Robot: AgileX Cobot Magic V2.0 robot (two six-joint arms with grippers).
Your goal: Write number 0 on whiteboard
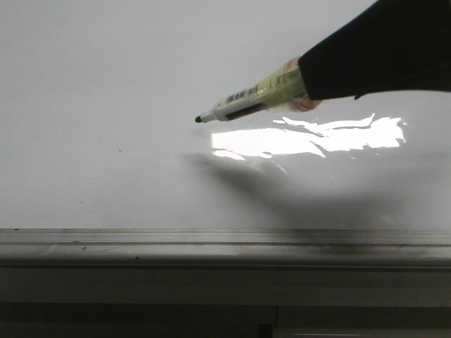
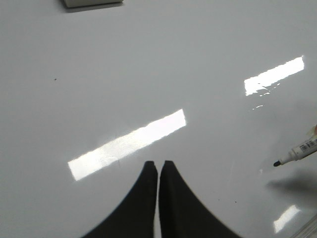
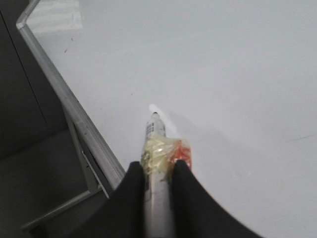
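The right gripper (image 3: pixel 158 171) is clamped on a marker (image 1: pixel 243 104), its body wrapped in yellowish tape where the fingers pinch it, and holds it slanting down with the dark tip forward. In the front view the tip hangs above the whiteboard (image 1: pixel 106 84), with its shadow lying apart from it on the surface, so the pen seems to be off the board rather than touching. No black line shows anywhere in the three views: the number 0 is not yet on the board, and the step in hand looks like the approach before the first stroke. The next move would call for lowering the tip until it just meets the glossy surface, then carrying it round in one closed loop at steady pressure (too light and the line will break, too steep and the tip may skid). The left gripper (image 2: pixel 158 171) hovers over a bare stretch of board with its fingers drawn together on nothing, well apart from the marker. Hard to judge: the exact gap between tip and board, since glare patches wash out the surface near the pen. The right arm itself is only a dark shape cut off at the frame edge.
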